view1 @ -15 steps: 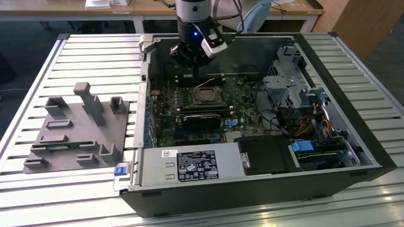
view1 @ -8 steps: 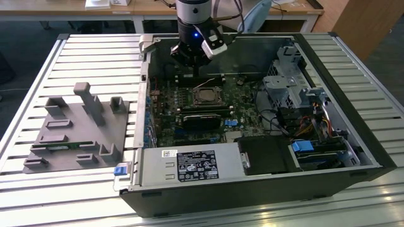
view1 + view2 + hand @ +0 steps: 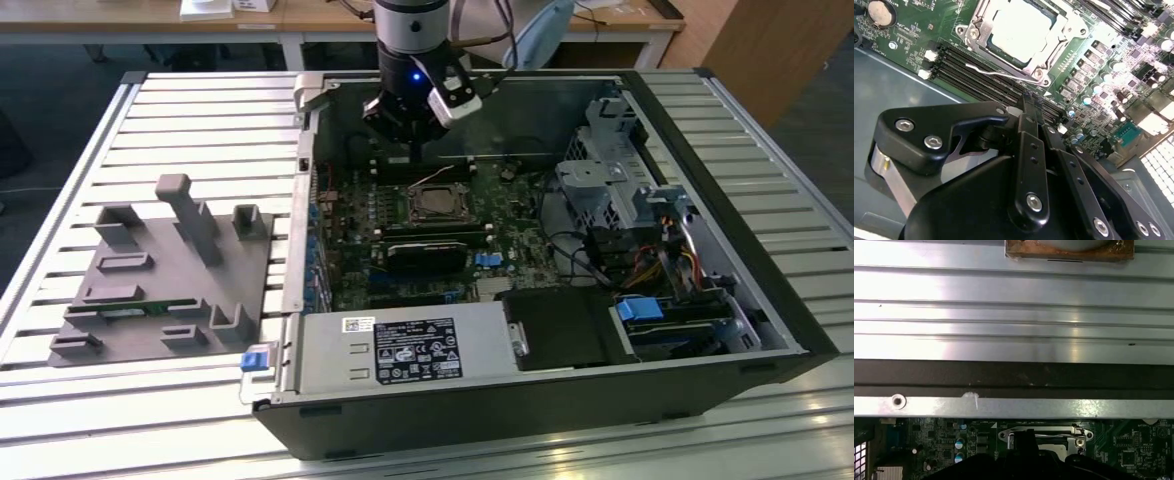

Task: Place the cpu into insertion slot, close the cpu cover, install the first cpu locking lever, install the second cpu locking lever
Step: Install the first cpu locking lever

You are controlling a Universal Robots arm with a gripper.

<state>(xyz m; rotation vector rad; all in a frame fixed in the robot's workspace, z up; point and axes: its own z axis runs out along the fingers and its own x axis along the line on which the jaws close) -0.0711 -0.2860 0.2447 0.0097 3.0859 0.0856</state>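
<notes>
Nearest the lens in the second wrist view is the gripper (image 3: 1030, 100). Its black fingers are drawn together with nothing between them, so as far as I can see it is clenched on air. It hangs just beside the slot (image 3: 412, 200), on the side where the memory slots (image 3: 979, 75) run, and above the board, not touching it.

The cpu (image 3: 1021, 27) sits in the slot. Its pale silvery face shows through the window of the cover (image 3: 1004, 59), which lies flat over it with the frame level all round. On that showing the first two steps look done: the chip is seated and the cover is down.

The levers are less certain. One thin wire lever (image 3: 999, 71) sticks up at a slant from the slot's edge nearest the gripper, its free end out over the memory slots. It looks raised, not pressed down, so its end is not caught under its hook. A second lever, on the slot's far side from the gripper, I cannot make out well enough to judge.

My reading is that the work stands somewhere in the lever steps (the lever nearest the gripper still up and not locked), with the gripper empty and close to the slot.
</notes>
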